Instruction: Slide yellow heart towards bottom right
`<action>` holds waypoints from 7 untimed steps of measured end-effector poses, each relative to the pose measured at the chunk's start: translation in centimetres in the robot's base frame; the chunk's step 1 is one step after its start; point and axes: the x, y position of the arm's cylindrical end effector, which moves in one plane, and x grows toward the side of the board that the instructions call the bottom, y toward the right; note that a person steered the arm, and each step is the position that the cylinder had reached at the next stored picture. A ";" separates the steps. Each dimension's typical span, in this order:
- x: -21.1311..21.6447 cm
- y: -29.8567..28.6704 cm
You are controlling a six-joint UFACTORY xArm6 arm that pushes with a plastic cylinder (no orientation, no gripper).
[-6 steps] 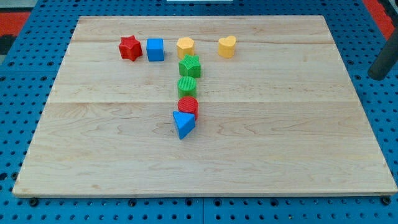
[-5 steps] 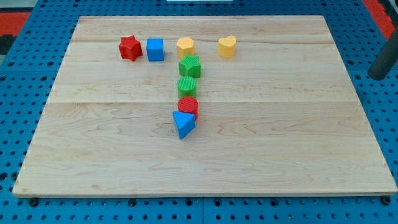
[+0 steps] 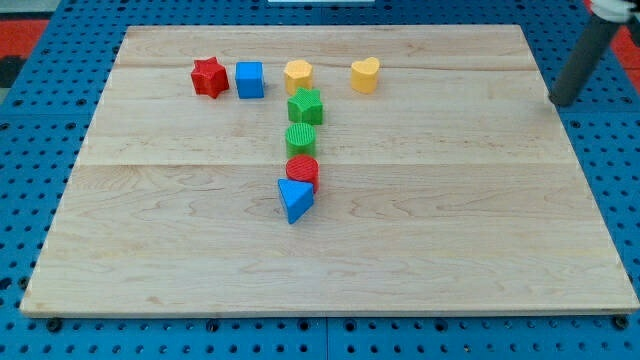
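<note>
The yellow heart (image 3: 365, 74) sits near the view's top, right of centre on the wooden board (image 3: 460, 220). My tip (image 3: 560, 101) is at the board's right edge, far to the right of the heart and slightly lower in the view. It touches no block. The rod rises to the view's top right corner.
Left of the heart lie a yellow hexagon (image 3: 298, 75), a blue cube (image 3: 249, 79) and a red star (image 3: 209, 77). Below the hexagon a column runs down: green star-like block (image 3: 305, 106), green cylinder, red cylinder (image 3: 302, 170), blue triangle (image 3: 294, 199).
The rod has moved left and up in the view, from off the board's right side to its right edge. No block has moved.
</note>
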 end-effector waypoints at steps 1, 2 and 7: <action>-3.9 -3.1; -5.9 -7.1; -1.1 -19.2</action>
